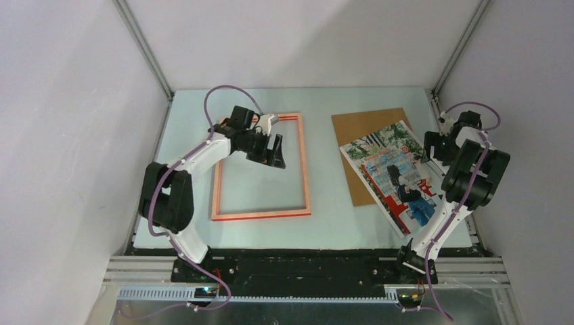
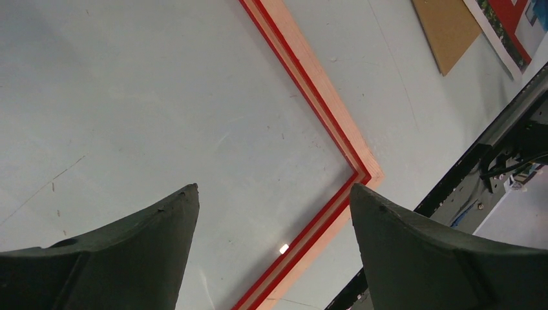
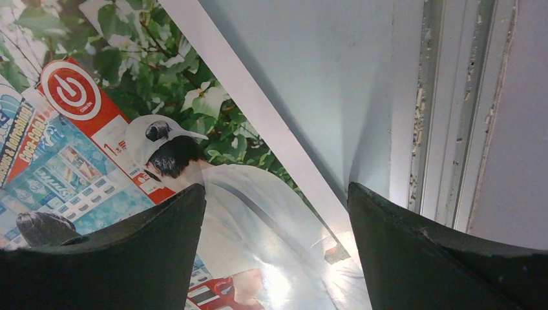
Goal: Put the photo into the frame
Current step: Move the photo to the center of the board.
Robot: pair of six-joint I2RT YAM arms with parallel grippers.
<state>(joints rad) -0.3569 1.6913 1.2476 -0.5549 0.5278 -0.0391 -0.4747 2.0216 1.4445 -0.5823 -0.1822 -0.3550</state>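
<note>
Starting at the near edge, the frame (image 1: pixel 260 214) lies flat on the left half of the counter (image 1: pixel 328 203). It shows a pale orange-pink face with red running along its inner lip. Across on the right, the photo (image 1: pixel 392 172) lies picture side up and skewed, its near corner reaching toward the counter's near-right edge. It sits well apart from the frame, not inside it.

A little further in, the left hand (image 1: pixel 274 157) hovers above the frame's opening near the far bar. The wrist view shows its two dark fingers (image 2: pixel 129 248) spread wide with nothing between them. Below them is bare counter and one corner of the frame (image 2: pixel 362 171).

Over to the right hand (image 1: pixel 432 149), which is out at the photo's right edge, released too. Its wrist view has one finger (image 3: pixel 129 252) over the printed figure in the white cap. The other finger is over bare counter (image 3: pixel 323 64), just beside a metal rail (image 3: pixel 446 97). The photo's white border (image 3: pixel 258 110) runs between the two fingers. Whether they touch the paper, I cannot tell.

Furthest back, a brown board (image 1: pixel 369 128) lies under the photo's far part, its far edge showing beyond the print.
</note>
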